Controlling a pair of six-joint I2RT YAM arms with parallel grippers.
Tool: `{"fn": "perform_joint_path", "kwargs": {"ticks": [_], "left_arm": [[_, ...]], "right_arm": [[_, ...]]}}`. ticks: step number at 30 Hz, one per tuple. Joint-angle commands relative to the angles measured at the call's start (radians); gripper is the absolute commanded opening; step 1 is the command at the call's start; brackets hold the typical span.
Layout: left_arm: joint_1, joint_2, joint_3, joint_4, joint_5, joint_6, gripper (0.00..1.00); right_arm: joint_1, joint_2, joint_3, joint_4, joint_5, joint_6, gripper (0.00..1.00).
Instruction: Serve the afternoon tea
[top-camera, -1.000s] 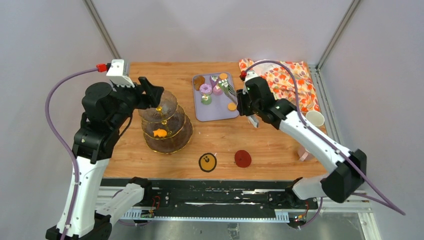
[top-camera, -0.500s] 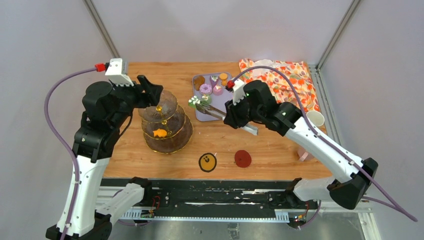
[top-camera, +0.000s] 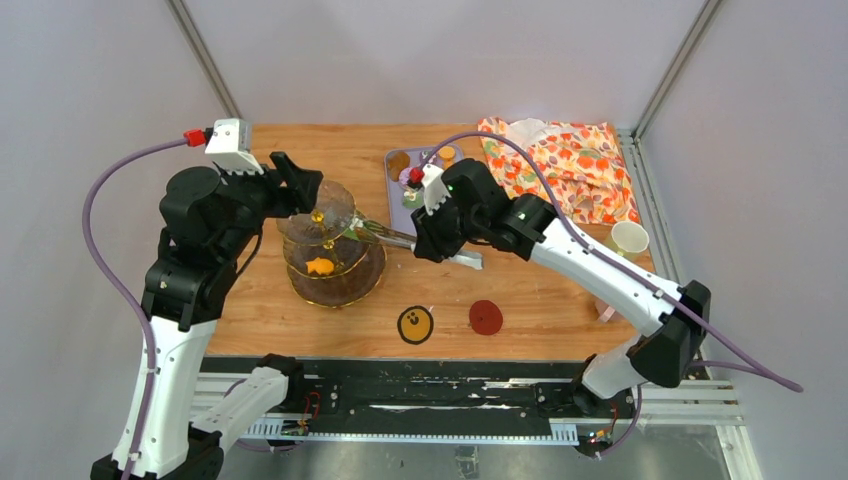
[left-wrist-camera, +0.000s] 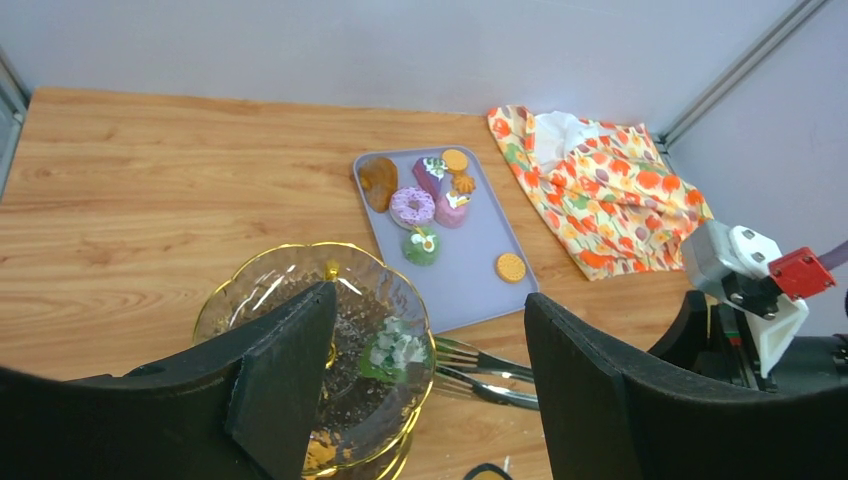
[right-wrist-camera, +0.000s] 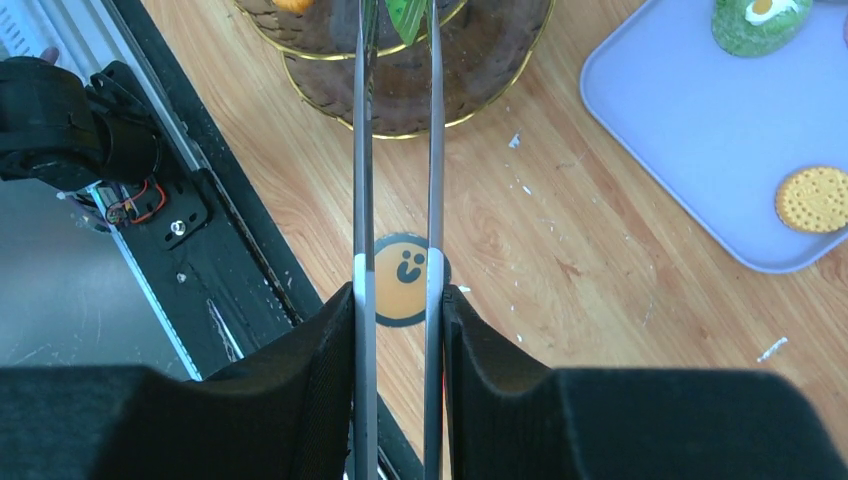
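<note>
While the right claw (right-wrist-camera: 398, 312) clamps tongs (right-wrist-camera: 364, 150) at the stand (top-camera: 352, 290) and the left claw (left-wrist-camera: 430, 372) gapes, we count one biscuit (top-camera: 320, 266) served; most pastries (left-wrist-camera: 412, 207) lie on the tray (left-wrist-camera: 470, 290).

Right gripper (right-wrist-camera: 396, 330) clamps tongs (right-wrist-camera: 364, 180), green pastry (right-wrist-camera: 405, 14) pinched over stand (right-wrist-camera: 480, 70).

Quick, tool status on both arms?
Left tool: open, empty, by the glass stand.
Right tool: closed on the metal tongs, green pastry at their tips.
</note>
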Motion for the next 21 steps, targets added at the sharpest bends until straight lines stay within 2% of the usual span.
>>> {"fn": "perform_joint_path", "kwargs": {"ticks": [1, 12, 16, 19, 21], "left_arm": [[-0.006, -0.014, 0.017, 0.012, -0.018, 0.012, 0.74], [-0.005, -0.014, 0.017, 0.008, -0.026, 0.022, 0.74], [-0.006, -0.011, 0.012, 0.009, -0.025, 0.022, 0.74], [-0.005, -0.009, 0.008, 0.011, -0.024, 0.022, 0.74], [-0.006, -0.008, 0.007, 0.014, -0.023, 0.021, 0.74]], "right_arm": [[0.015, 0.053, 0.075, 0.042, -0.031, 0.001, 0.01], [0.018, 0.185, 0.16, 0.042, -0.068, 0.036, 0.02], [0.02, 0.188, 0.156, 0.063, -0.083, 0.05, 0.29], [0.02, 0.171, 0.145, 0.074, -0.073, 0.053, 0.4], [0.02, 0.157, 0.138, 0.077, -0.063, 0.05, 0.42]]}}
